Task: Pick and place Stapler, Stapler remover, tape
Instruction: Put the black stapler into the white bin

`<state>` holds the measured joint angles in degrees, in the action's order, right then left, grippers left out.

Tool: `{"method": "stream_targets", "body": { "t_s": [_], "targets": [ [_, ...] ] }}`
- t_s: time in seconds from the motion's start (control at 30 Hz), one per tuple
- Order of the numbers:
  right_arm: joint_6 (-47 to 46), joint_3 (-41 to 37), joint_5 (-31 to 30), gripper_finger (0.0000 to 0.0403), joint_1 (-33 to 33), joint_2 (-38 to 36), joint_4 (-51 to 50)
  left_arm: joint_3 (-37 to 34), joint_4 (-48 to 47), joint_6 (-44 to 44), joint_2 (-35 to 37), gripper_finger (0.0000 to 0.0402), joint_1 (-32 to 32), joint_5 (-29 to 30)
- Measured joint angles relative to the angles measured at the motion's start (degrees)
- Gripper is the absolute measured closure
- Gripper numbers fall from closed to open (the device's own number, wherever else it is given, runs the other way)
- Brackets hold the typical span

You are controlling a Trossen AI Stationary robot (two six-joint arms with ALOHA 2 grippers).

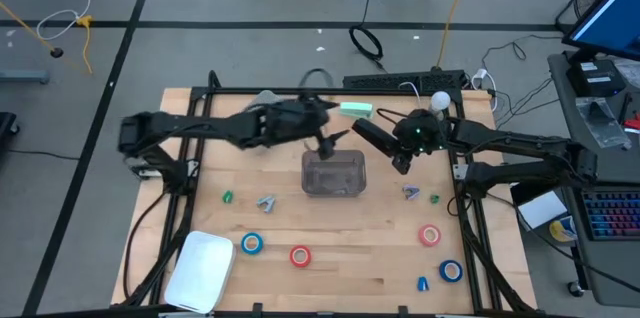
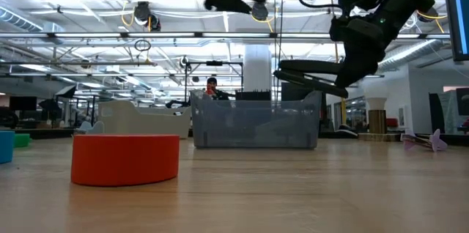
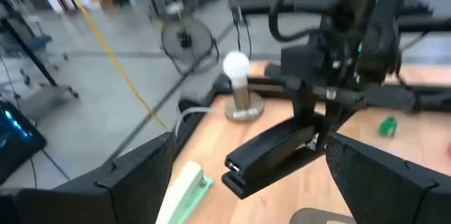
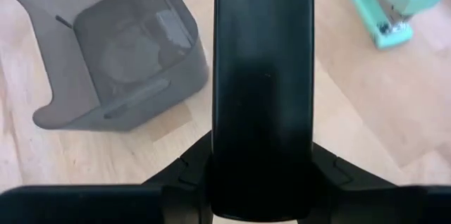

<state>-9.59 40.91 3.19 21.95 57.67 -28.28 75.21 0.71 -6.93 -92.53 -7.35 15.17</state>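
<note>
A black stapler [image 1: 372, 136] hangs in the air just right of the far rim of the grey see-through bin [image 1: 334, 173], with my right gripper [image 1: 400, 158] shut on it. My left gripper [image 1: 330, 138] hovers open over the bin's far edge, its fingers wide apart and holding nothing [image 3: 257, 189]. A mint stapler [image 1: 355, 110] lies flat on the table behind the bin. Blue tape [image 1: 251, 244] and red tape [image 1: 300, 255] lie flat at the near left. Another red roll [image 1: 430, 235] and blue roll [image 1: 451, 271] lie at the near right. Small staple removers [image 1: 266, 201] [image 1: 411, 193] rest beside the bin. My right gripper pinches the black stapler between its two fingers at one end [image 3: 310, 129]. The fingers come from the table's right, slanting down, and the stapler's long body [image 4: 262, 76] [image 2: 311, 75] runs on straight out past them. It hangs roughly level, lifted clear of table and bin.
A white lid or tray [image 1: 205, 268] lies at the near left corner. A lamp with a white bulb [image 1: 440, 101] stands at the far right. Small green pieces [image 1: 228, 197] [image 1: 435, 198] and a blue piece [image 1: 422, 283] lie on the wood. The red tape [image 2: 124, 158] stands close to the low camera.
</note>
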Motion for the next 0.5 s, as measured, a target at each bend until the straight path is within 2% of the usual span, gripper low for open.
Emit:
{"method": "stream_targets", "body": {
  "t_s": [0.3,0.5],
  "targets": [
    [3.4,0.0,-0.1,0.0281,0.0,0.0,1.6,26.2,-27.9,-1.3,-15.4,0.0037,-0.4,-1.8],
    [3.5,0.0,-0.1,0.0281,0.0,0.0,1.5,36.7,-34.0,-5.1,-21.1,0.0037,-0.7,-1.7]
  ]
}}
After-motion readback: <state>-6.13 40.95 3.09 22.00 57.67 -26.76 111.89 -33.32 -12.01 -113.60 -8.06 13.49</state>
